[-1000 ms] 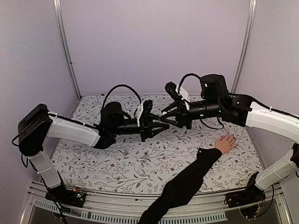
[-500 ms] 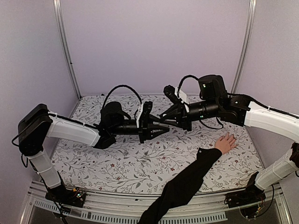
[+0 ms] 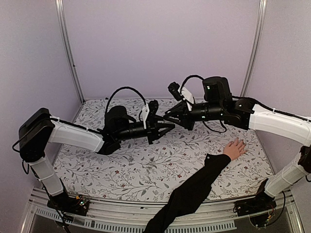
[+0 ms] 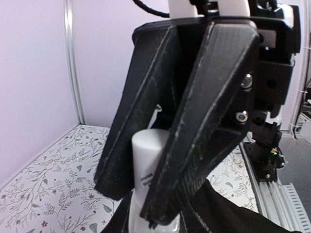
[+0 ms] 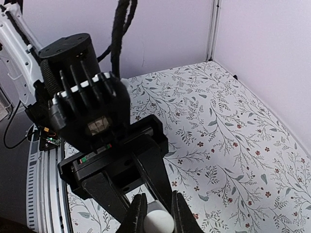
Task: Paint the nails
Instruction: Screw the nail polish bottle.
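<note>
Clamping bottle [image 4: 148, 160] mid-air, left end effector [image 3: 167, 127]; hand [image 3: 236, 147] near table [image 3: 252, 161] edge.

The 2 arms stretch level toward each other; left claw [image 3: 166, 127] clamped, right claw [image 3: 169, 116] pinched narrow, tips close together.

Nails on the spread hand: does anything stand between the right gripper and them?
Nothing visible. The right gripper, raised, meets the bottle held by the left gripper; only open tablecloth lies between it and the hand.
</note>
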Tool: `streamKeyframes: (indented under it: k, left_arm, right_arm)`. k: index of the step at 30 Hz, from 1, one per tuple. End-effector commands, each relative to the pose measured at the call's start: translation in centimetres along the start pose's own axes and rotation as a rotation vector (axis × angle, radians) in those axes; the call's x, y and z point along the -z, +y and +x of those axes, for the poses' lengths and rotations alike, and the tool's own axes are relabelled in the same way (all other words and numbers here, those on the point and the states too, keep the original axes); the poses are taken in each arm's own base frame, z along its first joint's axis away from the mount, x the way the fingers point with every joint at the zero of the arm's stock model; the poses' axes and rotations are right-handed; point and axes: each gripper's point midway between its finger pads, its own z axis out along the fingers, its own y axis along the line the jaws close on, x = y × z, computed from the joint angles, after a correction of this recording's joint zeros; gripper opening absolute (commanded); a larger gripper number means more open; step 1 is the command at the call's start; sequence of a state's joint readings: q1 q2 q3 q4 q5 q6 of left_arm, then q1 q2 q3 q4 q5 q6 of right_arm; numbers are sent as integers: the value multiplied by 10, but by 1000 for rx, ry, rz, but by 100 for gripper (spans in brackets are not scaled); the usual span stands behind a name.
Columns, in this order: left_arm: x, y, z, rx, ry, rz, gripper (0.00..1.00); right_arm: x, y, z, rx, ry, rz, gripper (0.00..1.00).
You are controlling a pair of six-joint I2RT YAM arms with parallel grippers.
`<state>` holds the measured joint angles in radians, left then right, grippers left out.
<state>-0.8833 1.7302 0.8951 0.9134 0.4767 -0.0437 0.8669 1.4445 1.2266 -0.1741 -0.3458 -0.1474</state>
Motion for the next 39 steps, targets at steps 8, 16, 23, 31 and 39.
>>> streamKeyframes:
  k: [8,16,23,31,39]
  left_arm:
    - [-8,52,-15,-48,-40,-291,0]
    - [1,35,-4,-47,-10,-202,0]
    - [9,19,0,-41,-4,-108,0]
    - [10,4,-2,-48,-10,-28,0]
    - [9,-12,-2,-46,-14,68,0]
  right_arm:
    - [-25,-47,3,-203,-33,227,0]
    - [-17,-45,3,-188,-31,235,0]
    - [2,-30,-10,-95,-57,172,36]
    - [22,-11,-18,-4,-53,80,51]
    - [19,19,-4,54,57,-110,47]
